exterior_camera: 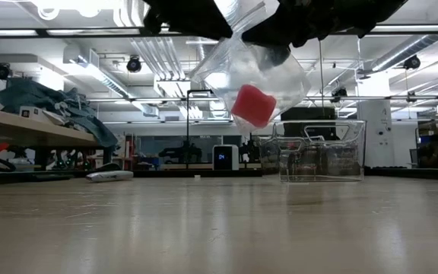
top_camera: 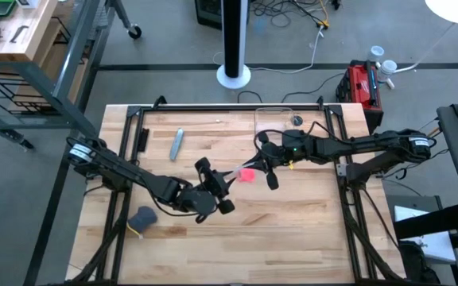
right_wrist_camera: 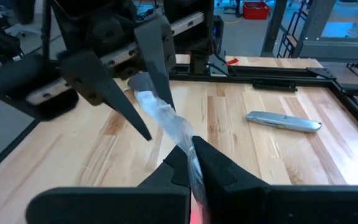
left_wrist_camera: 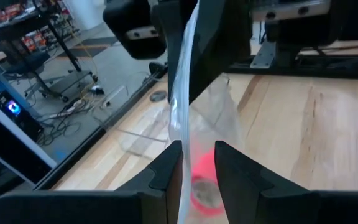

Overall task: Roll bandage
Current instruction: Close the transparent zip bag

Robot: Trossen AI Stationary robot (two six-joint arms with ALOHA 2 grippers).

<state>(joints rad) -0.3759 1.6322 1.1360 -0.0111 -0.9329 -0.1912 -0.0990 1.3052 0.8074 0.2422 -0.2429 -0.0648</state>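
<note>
Up close, the right gripper (right_wrist_camera: pixel 193 163) has its fingers pinched tight on one edge of a clear plastic bag (exterior_camera: pixel 253 72). The left gripper (left_wrist_camera: pixel 197 163) has its fingers (left_wrist_camera: pixel 168 168) on either side of the same bag's film, with a narrow gap between them; whether they press it cannot be told. One bandage (exterior_camera: pixel 253 105), rolled into a small pink lump, sits inside the bag, which hangs clear of the table (top_camera: pixel 293 230) near its middle. The low view alone shows that air gap beneath the bag, and the roll's blocky shape. From above, bare wood lies open toward the near edge and the right side. One grey utility knife (top_camera: pixel 176 143) lies near the far left, one dark grey-blue lump (top_camera: pixel 143 216) near the left edge, and one clear box (exterior_camera: pixel 322 150) stands at the far edge.
</note>
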